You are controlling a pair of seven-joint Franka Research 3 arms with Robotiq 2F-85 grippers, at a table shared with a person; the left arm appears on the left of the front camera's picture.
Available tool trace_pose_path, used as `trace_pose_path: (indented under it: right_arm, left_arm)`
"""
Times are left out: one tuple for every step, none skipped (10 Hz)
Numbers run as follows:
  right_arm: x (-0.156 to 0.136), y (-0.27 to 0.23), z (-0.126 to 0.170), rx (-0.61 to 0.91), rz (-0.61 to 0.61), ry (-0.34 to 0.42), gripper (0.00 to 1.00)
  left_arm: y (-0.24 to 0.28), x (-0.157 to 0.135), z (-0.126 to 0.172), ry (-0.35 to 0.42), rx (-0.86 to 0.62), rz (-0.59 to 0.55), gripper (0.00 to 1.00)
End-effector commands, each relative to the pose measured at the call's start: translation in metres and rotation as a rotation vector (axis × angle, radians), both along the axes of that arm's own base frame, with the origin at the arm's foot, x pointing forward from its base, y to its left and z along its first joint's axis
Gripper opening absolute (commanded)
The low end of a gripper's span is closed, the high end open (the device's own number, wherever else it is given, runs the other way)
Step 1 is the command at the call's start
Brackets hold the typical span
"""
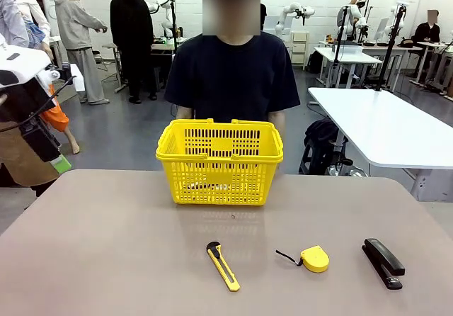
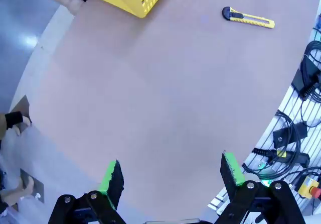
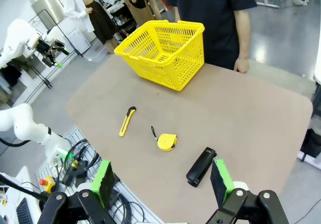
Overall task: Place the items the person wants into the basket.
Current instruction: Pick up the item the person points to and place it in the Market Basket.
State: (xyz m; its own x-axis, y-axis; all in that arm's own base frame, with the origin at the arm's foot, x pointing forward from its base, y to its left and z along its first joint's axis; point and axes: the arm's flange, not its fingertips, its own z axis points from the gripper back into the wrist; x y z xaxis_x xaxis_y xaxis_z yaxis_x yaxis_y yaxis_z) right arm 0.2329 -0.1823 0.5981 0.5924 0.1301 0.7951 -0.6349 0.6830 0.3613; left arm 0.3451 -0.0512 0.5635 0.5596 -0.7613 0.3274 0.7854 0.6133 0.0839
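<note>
Over beige counter, lower right gripper, fully spread and empty like left gripper, squarely onto tape measure. Avoid box cutter and stapler; then carry to far basket.

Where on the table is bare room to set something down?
Bare: the table left of the basket and box cutter; also the strip between basket and tools. Crowded: the near right, with box cutter, tape measure and stapler in a row.

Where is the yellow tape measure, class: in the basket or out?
Out: the tape measure lies on the bare table, between the box cutter and the stapler, apart from the basket.
</note>
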Motion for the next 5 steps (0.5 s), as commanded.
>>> trace_pose_path:
  right_arm:
    - [0.001,0.0,0.0,0.014,0.017,-0.019,1.0]
    - [0.001,0.0,0.0,0.014,0.017,-0.019,1.0]
    - [0.001,0.0,0.0,0.014,0.017,-0.019,1.0]
    - [0.001,0.0,0.0,0.014,0.017,-0.019,1.0]
    - [0.001,0.0,0.0,0.014,0.017,-0.019,1.0]
  left_arm:
    - [-0.011,0.018,-0.001,0.002,0.01,0.022,1.0]
    - [-0.014,0.021,-0.003,0.023,0.004,0.067,1.0]
    - [-0.002,0.003,-0.002,-0.002,-0.004,0.005,1.0]
    - [-0.002,0.003,-0.002,-0.002,-0.004,0.005,1.0]
    - [-0.002,0.003,-0.002,-0.002,-0.004,0.005,1.0]
